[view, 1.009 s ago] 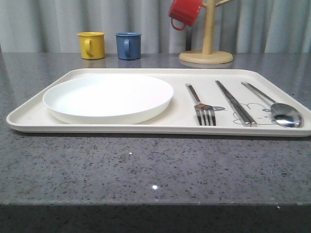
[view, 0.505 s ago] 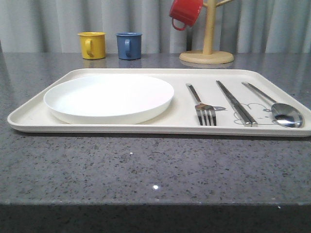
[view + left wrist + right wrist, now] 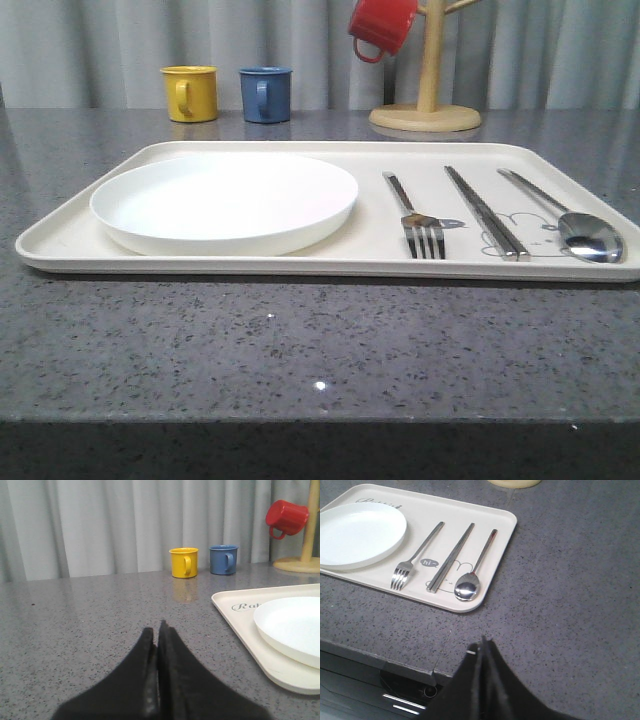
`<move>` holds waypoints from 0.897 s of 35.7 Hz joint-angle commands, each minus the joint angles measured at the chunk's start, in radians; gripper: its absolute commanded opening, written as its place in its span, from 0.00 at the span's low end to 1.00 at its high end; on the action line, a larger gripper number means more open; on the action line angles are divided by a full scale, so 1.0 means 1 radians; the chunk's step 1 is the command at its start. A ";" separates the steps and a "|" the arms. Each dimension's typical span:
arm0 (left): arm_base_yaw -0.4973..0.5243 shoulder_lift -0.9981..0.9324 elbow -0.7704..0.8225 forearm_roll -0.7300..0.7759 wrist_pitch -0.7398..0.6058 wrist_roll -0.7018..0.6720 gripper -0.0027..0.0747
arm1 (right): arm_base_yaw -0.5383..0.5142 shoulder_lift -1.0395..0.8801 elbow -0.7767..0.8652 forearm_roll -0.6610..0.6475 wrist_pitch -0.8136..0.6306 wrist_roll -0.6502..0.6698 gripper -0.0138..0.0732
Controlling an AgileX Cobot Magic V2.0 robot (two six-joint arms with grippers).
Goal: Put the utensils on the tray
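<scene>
Nothing shifted since half a second ago.
Fork, chopsticks, spoon on tray; left gripper, right gripper jaws closed, empty.

Polished metal fork, chopsticks and spoon gleam on the matt cream tray; the speckled stone-like table looks glossy.

The tray bears a "hi~" speech bubble and partial script "Ra".

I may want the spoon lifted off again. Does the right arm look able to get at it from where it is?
Probably yes. The spoon lies at the tray's near right corner, apart from the chopsticks, and bare counter lies between it and the shut right hand.
</scene>
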 commanded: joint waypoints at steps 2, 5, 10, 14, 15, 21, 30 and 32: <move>-0.007 -0.022 0.018 -0.008 -0.085 0.000 0.01 | 0.000 0.018 -0.020 -0.002 -0.064 -0.007 0.03; -0.007 -0.022 0.018 -0.008 -0.085 0.000 0.01 | 0.000 0.018 -0.020 -0.002 -0.064 -0.007 0.03; -0.007 -0.022 0.018 -0.008 -0.085 0.000 0.01 | -0.012 0.003 0.032 -0.024 -0.137 -0.007 0.03; -0.007 -0.022 0.018 -0.008 -0.085 0.000 0.01 | -0.052 -0.019 0.165 -0.032 -0.361 -0.007 0.03; -0.007 -0.022 0.018 -0.008 -0.085 0.000 0.01 | -0.063 -0.028 0.208 -0.034 -0.435 -0.007 0.03; -0.007 -0.022 0.018 -0.008 -0.085 0.000 0.01 | -0.123 -0.109 0.448 -0.049 -0.779 -0.007 0.03; -0.007 -0.020 0.018 -0.008 -0.085 0.000 0.01 | -0.142 -0.175 0.695 -0.043 -1.074 -0.007 0.03; -0.007 -0.020 0.018 -0.008 -0.085 0.000 0.01 | -0.142 -0.181 0.722 -0.043 -1.098 -0.007 0.03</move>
